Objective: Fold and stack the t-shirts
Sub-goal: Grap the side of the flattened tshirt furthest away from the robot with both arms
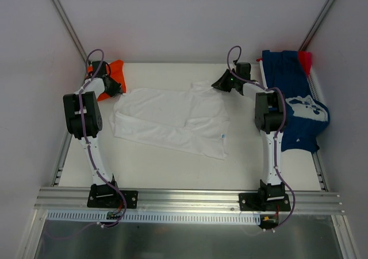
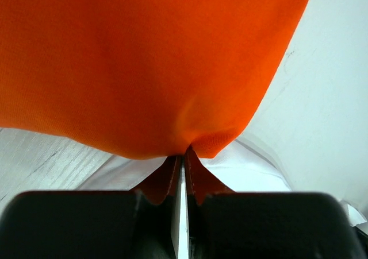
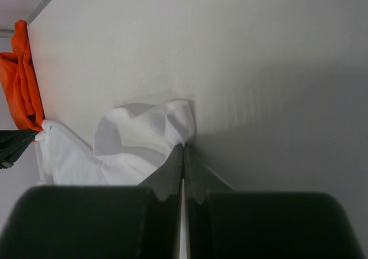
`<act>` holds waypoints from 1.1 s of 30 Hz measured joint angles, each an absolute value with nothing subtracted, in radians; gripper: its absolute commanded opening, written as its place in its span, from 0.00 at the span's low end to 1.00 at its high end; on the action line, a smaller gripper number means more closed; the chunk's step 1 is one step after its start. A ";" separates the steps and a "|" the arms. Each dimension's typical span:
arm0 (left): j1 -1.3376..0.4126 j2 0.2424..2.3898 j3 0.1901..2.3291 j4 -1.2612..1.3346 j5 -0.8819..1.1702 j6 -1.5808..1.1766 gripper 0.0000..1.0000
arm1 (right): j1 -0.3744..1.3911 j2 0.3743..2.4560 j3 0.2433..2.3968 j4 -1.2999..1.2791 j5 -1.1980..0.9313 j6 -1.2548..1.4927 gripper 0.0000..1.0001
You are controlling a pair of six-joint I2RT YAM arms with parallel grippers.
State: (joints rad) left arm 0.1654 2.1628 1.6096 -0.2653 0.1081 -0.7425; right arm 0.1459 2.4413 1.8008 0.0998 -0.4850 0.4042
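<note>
White surface [image 1: 172,167] between pale walls [image 1: 184,18]: 1 white shirt [image 1: 172,118], 1 orange shirt [image 1: 118,69], 1 navy shirt [image 1: 290,104], 1 red shirt [image 1: 305,58]. Left hand [image 2: 183,154] pinches orange cloth; right hand [image 3: 184,150] pinches white cloth.

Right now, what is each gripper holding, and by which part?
Right gripper: white shirt, by a bunched far corner. Left gripper: shut where orange shirt meets white; it grips the orange one, by its edge.

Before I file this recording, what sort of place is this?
Most likely a lab robot cell, not a home: two arms bolted to an aluminium rail at the edge of a white table, plain white walls closing it in, and t-shirts laid out on it.
</note>
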 measured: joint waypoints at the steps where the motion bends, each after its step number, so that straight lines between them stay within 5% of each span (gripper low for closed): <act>1: 0.165 2.165 1.610 -0.265 0.109 -0.743 0.00 | 0.146 2.441 1.801 0.100 -0.485 0.405 0.01; 15: 0.161 2.168 1.600 -0.250 0.118 -0.709 0.00 | 0.145 2.428 1.771 0.122 -0.487 0.409 0.00; 33: 0.138 1.951 1.422 -0.193 0.104 -0.701 0.00 | 0.220 2.125 1.580 0.049 -0.448 0.379 0.00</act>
State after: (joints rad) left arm 0.1379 1.9511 1.4223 -0.1932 0.1036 -0.7006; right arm 0.2199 2.1250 1.5799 0.0486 -0.4480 0.3794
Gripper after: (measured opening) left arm 0.009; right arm 0.009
